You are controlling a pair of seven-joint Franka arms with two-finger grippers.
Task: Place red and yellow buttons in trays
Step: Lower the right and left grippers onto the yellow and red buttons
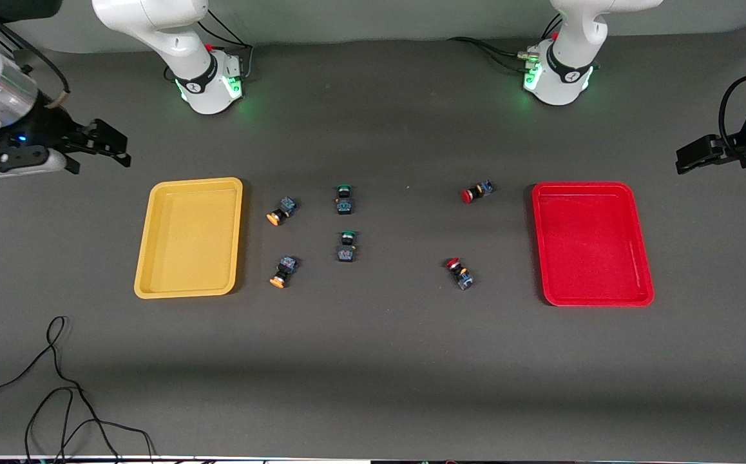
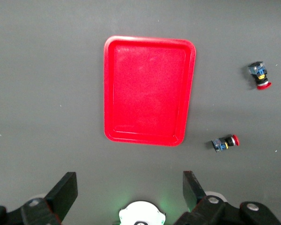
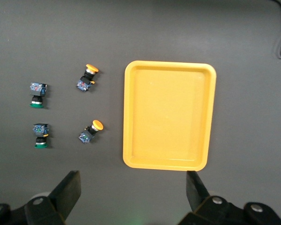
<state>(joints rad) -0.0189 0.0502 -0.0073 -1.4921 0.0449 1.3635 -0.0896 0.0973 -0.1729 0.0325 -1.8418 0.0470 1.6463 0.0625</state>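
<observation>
The yellow tray (image 1: 189, 237) lies empty toward the right arm's end of the table, and the red tray (image 1: 592, 243) lies empty toward the left arm's end. Two yellow-capped buttons (image 1: 281, 211) (image 1: 283, 271) lie beside the yellow tray. Two red-capped buttons (image 1: 476, 191) (image 1: 459, 272) lie beside the red tray. My right gripper (image 1: 110, 143) hangs open and empty over the table's end near the yellow tray (image 3: 168, 117). My left gripper (image 1: 692, 156) hangs open and empty over the other end near the red tray (image 2: 147, 91). The left wrist view shows both red buttons (image 2: 260, 76) (image 2: 225, 142).
Two green-capped buttons (image 1: 344, 198) (image 1: 346, 245) lie in the middle of the table between the yellow and red ones. A loose black cable (image 1: 57, 386) lies on the table nearer the front camera than the yellow tray.
</observation>
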